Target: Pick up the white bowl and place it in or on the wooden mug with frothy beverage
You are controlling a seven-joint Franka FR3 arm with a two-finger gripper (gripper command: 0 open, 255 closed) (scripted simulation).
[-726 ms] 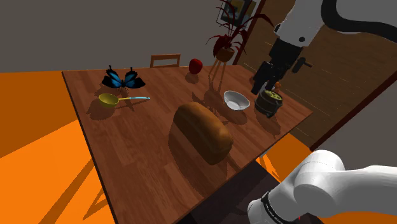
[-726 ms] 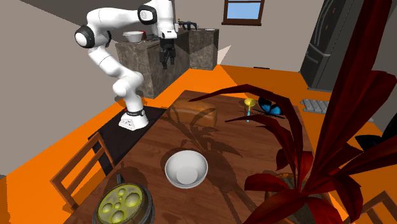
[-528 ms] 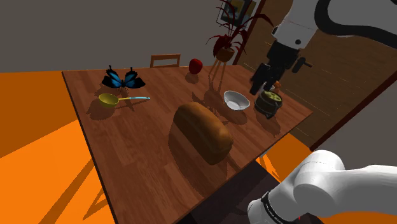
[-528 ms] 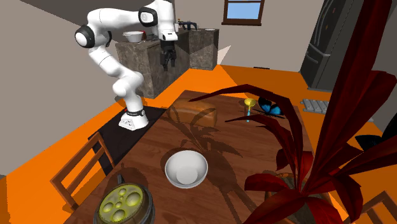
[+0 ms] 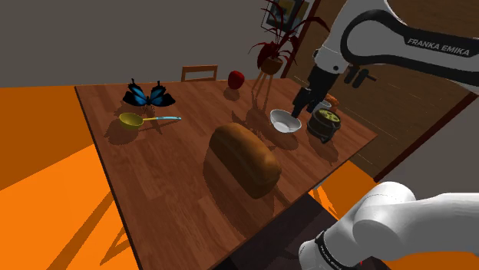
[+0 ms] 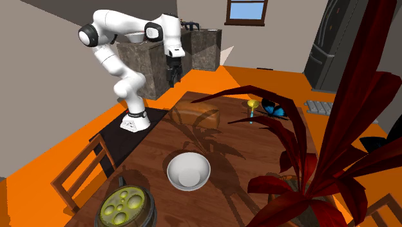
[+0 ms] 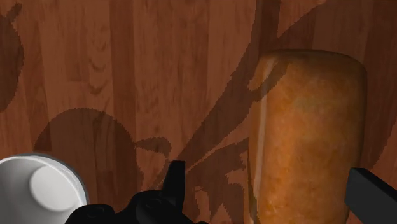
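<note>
My jaws hang wide open, holding nothing, above the brown wooden desk. In the shoulder view the round white bowl sits upright just beside the dark wooden mug of green froth, at its nine o'clock; a long brown bread loaf lies at the bowl's seven o'clock

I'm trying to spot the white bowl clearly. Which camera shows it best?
The second exterior view: the white bowl sits whole and near the camera, its inside plainly visible. The shoulder view shows it far smaller, beside the mug. The wrist view catches just part of it, cut off at the frame's edge.
</note>
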